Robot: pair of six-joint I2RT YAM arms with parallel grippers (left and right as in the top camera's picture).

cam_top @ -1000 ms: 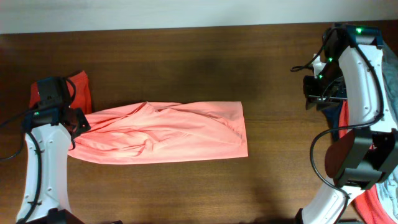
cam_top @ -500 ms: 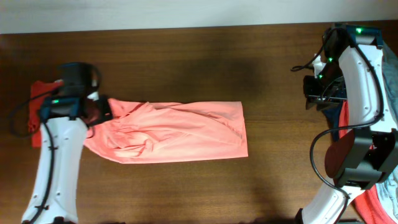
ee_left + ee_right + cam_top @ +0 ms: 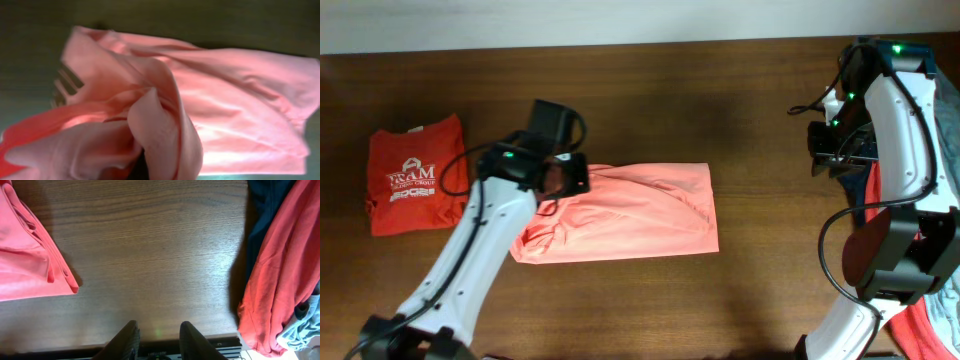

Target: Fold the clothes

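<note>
The plain salmon-pink shirt lies along the middle of the table. Its left end is lifted and bunched. My left gripper is shut on that bunched end, above the shirt's left part. In the left wrist view the held fabric drapes over the jaws and hides them, with the rest of the shirt spread beyond. My right gripper hovers over bare wood at the far right, open with nothing between its fingers. The shirt's right edge shows at the left of the right wrist view.
A folded red shirt with white lettering lies at the table's left. A heap of clothes sits at the right edge: coral-red, navy and grey-blue. The right arm's base stands beside it.
My left gripper has travelled right with the shirt's left end, folding it over the shirt. The red lettered shirt it covered is now in full view. The right arm has not moved.
</note>
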